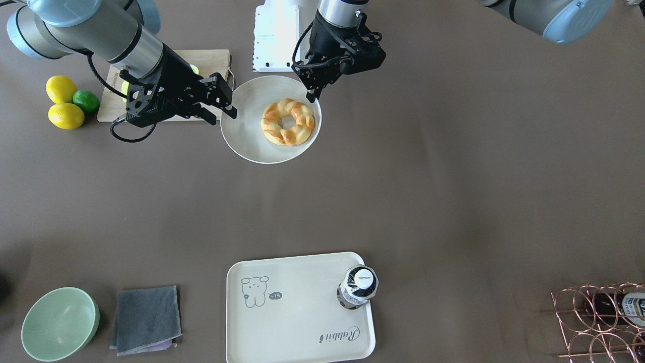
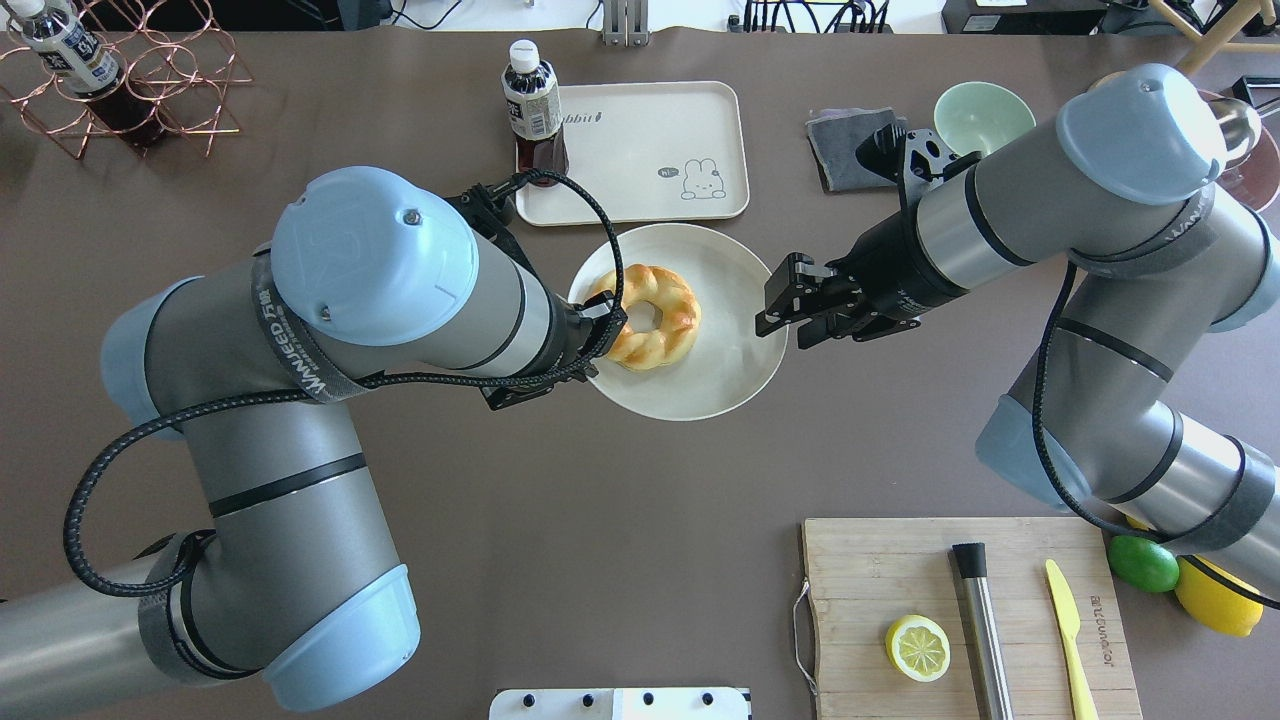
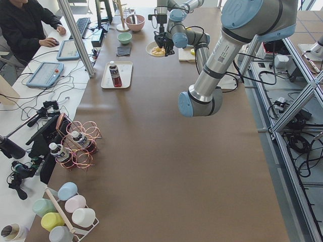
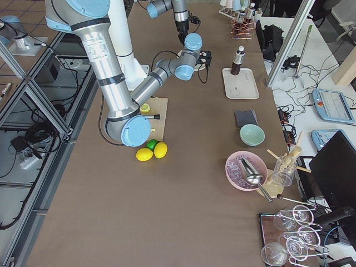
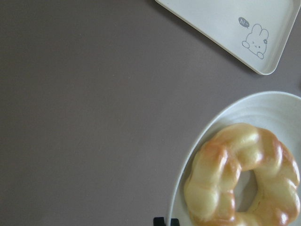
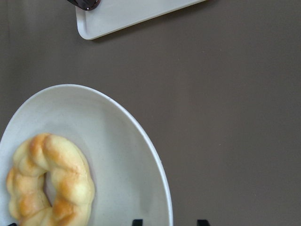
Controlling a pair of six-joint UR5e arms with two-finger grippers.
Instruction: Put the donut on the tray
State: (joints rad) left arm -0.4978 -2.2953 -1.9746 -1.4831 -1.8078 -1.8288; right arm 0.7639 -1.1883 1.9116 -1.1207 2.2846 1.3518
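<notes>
Brown table (image 1: pixel 403 201), donut (image 1: pixel 287 121) on plate (image 1: pixel 242 136), tray (image 1: pixel 302 322) well apart

Left arm (image 2: pixel 300 480) and right arm (image 2: pixel 1050 210): silver-grey tubes, pale blue joint caps, black straps lettered in white, looping black braided cables. Left gripper (image 1: pixel 313 96) and right gripper (image 1: pixel 225 117) matte black, angular.

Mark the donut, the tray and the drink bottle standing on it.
donut (image 1: pixel 287 137): exterior front-facing view, lower stretch of its braided ring.
tray (image 1: pixel 302 315): exterior front-facing view, bare middle of its floor.
drink bottle (image 1: pixel 361 279): exterior front-facing view, its white cap.
</notes>
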